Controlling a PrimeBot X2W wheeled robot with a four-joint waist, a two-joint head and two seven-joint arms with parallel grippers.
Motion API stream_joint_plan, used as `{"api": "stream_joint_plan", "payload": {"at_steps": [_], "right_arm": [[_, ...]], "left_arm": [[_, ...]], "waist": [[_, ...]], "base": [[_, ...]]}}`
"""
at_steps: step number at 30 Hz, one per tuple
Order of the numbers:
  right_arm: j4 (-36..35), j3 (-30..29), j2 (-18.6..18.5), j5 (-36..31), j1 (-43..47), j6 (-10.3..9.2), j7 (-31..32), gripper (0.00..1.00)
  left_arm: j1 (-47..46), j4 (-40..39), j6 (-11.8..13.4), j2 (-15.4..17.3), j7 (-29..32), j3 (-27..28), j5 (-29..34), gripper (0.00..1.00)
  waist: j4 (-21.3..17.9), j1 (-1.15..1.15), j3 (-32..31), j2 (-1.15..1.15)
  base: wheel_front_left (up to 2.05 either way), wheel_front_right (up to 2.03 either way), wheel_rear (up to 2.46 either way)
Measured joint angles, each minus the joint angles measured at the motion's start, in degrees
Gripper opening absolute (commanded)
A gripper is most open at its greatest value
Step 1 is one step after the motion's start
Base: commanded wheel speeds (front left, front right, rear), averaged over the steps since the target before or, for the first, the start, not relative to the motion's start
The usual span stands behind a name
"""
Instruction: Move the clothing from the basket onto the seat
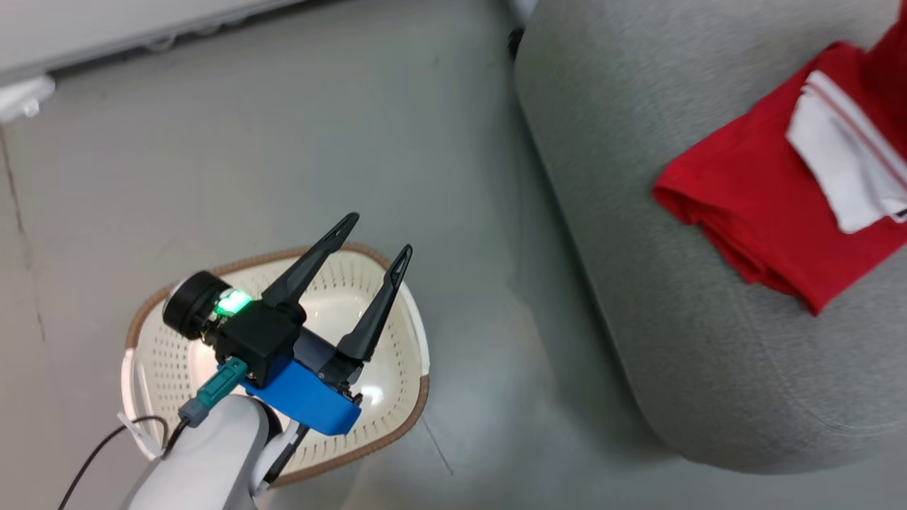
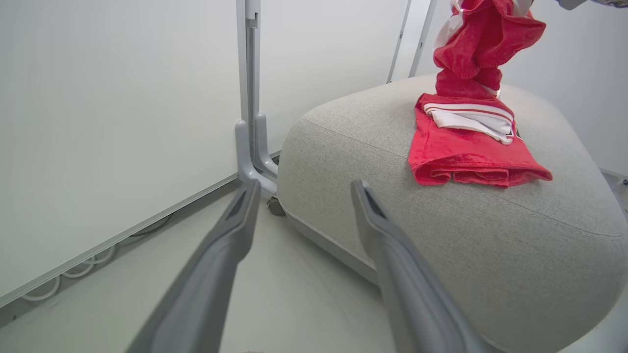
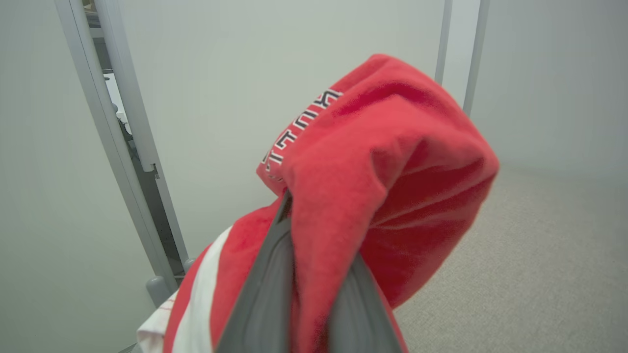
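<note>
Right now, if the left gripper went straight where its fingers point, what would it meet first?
Probably the rounded end of the grey sofa: the open left gripper points at it, left of the red clothing. Depth is unclear.

On seat (image 1: 673,354): clothing (image 1: 751,205); basket (image 1: 418,404) L of seat; L end effector (image 1: 378,235) over basket.

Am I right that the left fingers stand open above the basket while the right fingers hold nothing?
Not quite: the right wrist view shows the right fingers shut on a red garment; the left fingers do stand open above the basket.
</note>
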Motion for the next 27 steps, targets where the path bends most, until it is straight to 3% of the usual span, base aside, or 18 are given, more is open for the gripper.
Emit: {"api": "stream_joint_plan", "payload": {"at_steps": [8,14,15,16,17,18,19,27], "right_arm": [[4.75,-8.01,2.47,-1.59,5.82,0.00,-3.13,0.00],[6.99,-9.89,4.33,-2.61,6.86,0.01,-4.81,0.00],[7.32,-9.88,4.33,-2.81,6.89,0.00,-4.88,0.06],[7.51,-9.75,4.31,-3.18,6.92,0.00,-5.09,0.31],[7.67,-9.47,4.26,-3.72,7.03,0.00,-5.14,0.50],[7.91,-9.05,4.25,-4.26,7.12,0.00,-5.20,0.91],[8.12,-8.66,4.26,-4.61,7.25,0.00,-5.30,1.00],[8.36,-3.72,4.16,-7.68,9.95,0.01,-4.94,1.00]], "left_arm": [[-2.35,-1.87,0.01,0.85,0.00,-0.85,0.64,1.00],[-2.80,-1.66,0.01,1.70,0.00,-0.55,0.60,1.00],[-2.81,-1.55,0.01,1.72,0.00,-0.48,0.58,1.00],[-2.81,-1.36,0.01,1.69,0.00,-0.45,0.52,1.00],[-2.81,-1.22,0.01,1.59,0.00,-0.43,0.44,1.00],[-2.80,-1.01,0.01,1.45,0.00,-0.40,0.42,1.00],[-2.71,-0.81,0.01,1.31,0.00,-0.34,0.34,1.00],[-0.13,1.02,0.01,-1.01,0.00,1.21,-1.64,1.00]], "waist": [[3.26,0.00,6.98,0.00],[3.16,0.00,7.84,0.00],[3.00,0.00,7.58,0.00],[2.86,0.00,7.28,0.00],[2.74,0.00,6.94,0.00],[2.63,0.00,6.54,0.00],[2.53,0.00,6.09,0.00],[1.87,-0.01,0.51,0.00]], "base": [[0.00,0.00,0.00],[0.00,0.00,0.00],[0.00,0.00,0.00],[0.00,0.00,0.00],[0.00,0.00,0.00],[0.00,0.00,0.00],[0.00,0.00,0.00],[0.00,0.00,0.00]]}}
